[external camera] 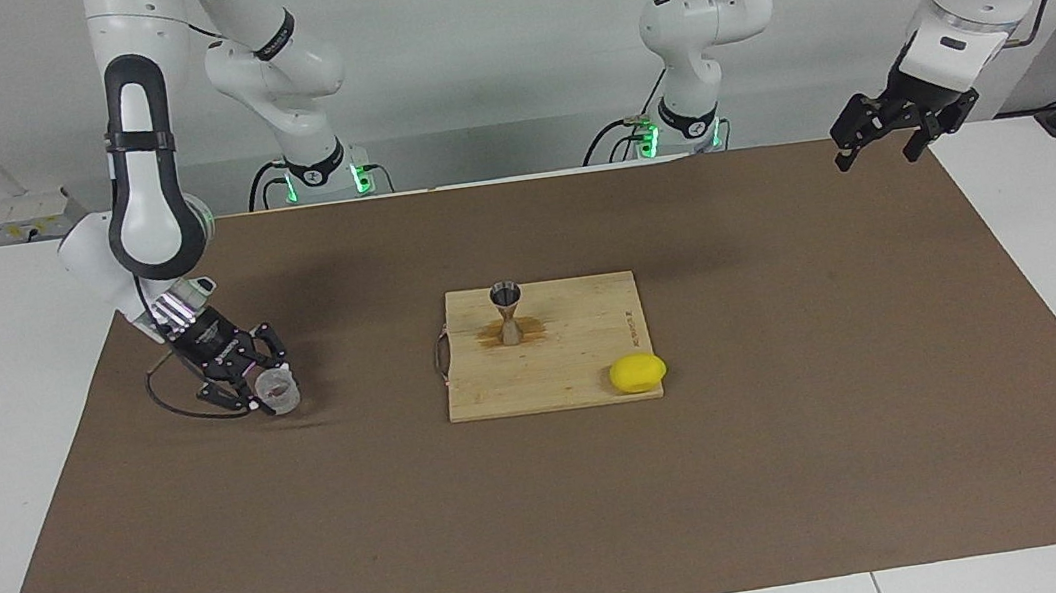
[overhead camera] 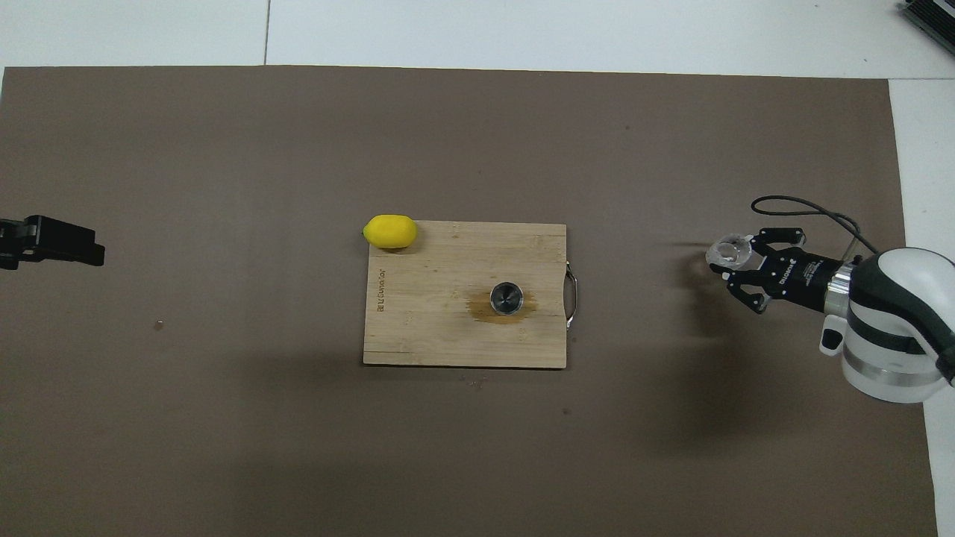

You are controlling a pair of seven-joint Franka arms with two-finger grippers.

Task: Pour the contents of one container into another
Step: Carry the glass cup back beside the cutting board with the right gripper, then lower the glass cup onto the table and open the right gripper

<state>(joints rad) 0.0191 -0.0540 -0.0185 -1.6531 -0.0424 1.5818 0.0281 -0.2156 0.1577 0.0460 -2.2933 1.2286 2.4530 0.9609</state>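
Note:
The clear plastic cup [external camera: 278, 390] is at the right arm's end of the brown mat, low at the mat's surface. My right gripper [external camera: 259, 390] is around it, fingers closed against its sides; both also show in the overhead view, the cup [overhead camera: 730, 252] at the tips of the gripper [overhead camera: 735, 270]. The metal jigger [external camera: 508, 312] stands upright on the wooden cutting board [external camera: 587, 370], on a brownish stain; the overhead view shows its round mouth [overhead camera: 507, 297]. My left gripper [external camera: 881, 148] hangs open and empty above the mat's edge at the left arm's end, waiting.
A yellow lemon [external camera: 638, 373] lies at the board's corner farthest from the robots, toward the left arm's end. The board has a metal handle [external camera: 440, 353] on the edge toward the right arm. The brown mat [external camera: 810, 463] covers most of the table.

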